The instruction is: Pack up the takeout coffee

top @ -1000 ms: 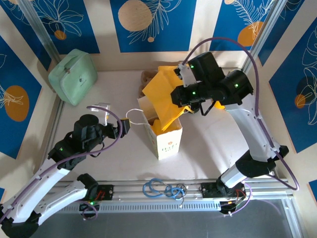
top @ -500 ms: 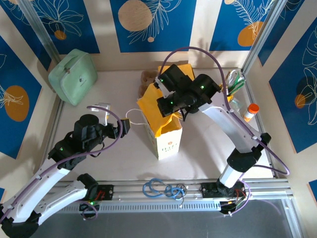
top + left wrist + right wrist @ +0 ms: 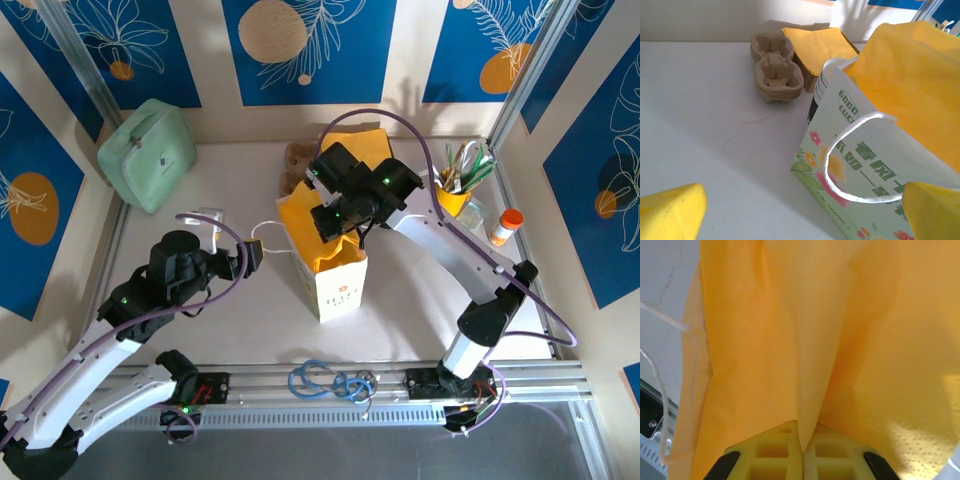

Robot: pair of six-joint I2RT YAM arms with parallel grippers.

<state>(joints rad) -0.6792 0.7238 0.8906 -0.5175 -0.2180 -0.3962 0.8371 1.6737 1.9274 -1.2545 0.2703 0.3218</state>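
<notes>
The right gripper (image 3: 802, 442) pinched a yellow napkin (image 3: 805, 330) over the paper bag (image 3: 340, 288), the left gripper (image 3: 801, 210) stood spread wide beside it, and the coffee cup's place could not be told.

Green case (image 3: 147, 153) back left; pulp carriers (image 3: 775, 65) beside napkin stack (image 3: 817, 45).

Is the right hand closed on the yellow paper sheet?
Yes, the right hand pinches a fold of the yellow paper sheet.
</notes>
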